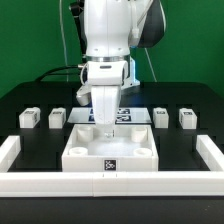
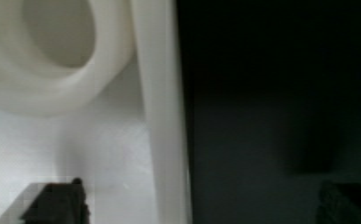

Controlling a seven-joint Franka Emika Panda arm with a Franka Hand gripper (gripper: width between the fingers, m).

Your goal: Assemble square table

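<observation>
The square table's slab [image 1: 110, 148] lies flat in the middle of the black table [image 1: 180, 140] in the exterior view, with its tag toward the front border wall [image 1: 110, 184]. Four leg blocks [image 1: 57, 118] stand in a row behind it, two on that view's left and two on its right, all apart from the slab. The gripper [image 1: 104, 120] hangs straight down over the slab's far edge, slightly to the exterior view's left of its middle. From here we cannot make out the jaws. The marker board [image 1: 127, 113] shows just behind.

The wrist view gives us what the outer camera hides. The jaws stand wide apart and hold nothing. The gripper [image 2: 198, 205] straddles a straight edge of the slab [image 2: 52, 140], one dark fingertip [image 2: 52, 205] appearing over white plastic and the other over black table. A round recess [image 2: 44, 40] sits near that edge. We judge that the edge lies directly below and runs between the jaws, so any grasp depends on their coming down on either side of it.
</observation>
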